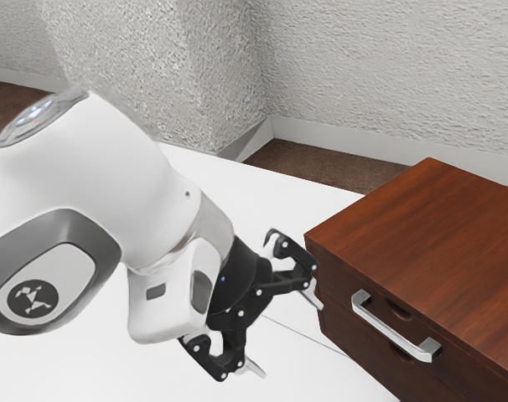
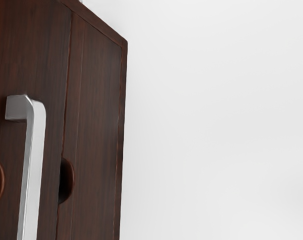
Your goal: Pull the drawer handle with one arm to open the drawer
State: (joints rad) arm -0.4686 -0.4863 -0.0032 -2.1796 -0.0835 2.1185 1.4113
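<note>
Pincer (image 1: 275,328) spread wide and empty, low over the white table (image 1: 271,193), just short of the dark wooden cabinet (image 1: 438,226). Metal handle (image 1: 395,327) on the drawer (image 1: 355,337) front, near the pincer but not touching; drawer apparently shut. Best to move further along, centre the bar between both fingers, squeeze firmly, then pull straight back, level, without twisting.

hand (image 1: 284,332) beside handle (image 1: 394,328), apart; cabinet (image 1: 443,226) on table (image 1: 237,188)

The drawer (image 1: 367,342) is dark, glossy wood; its handle (image 1: 394,327) smooth brushed metal; the counter (image 1: 237,193) matt white; the wall (image 1: 363,59) rough.
</note>
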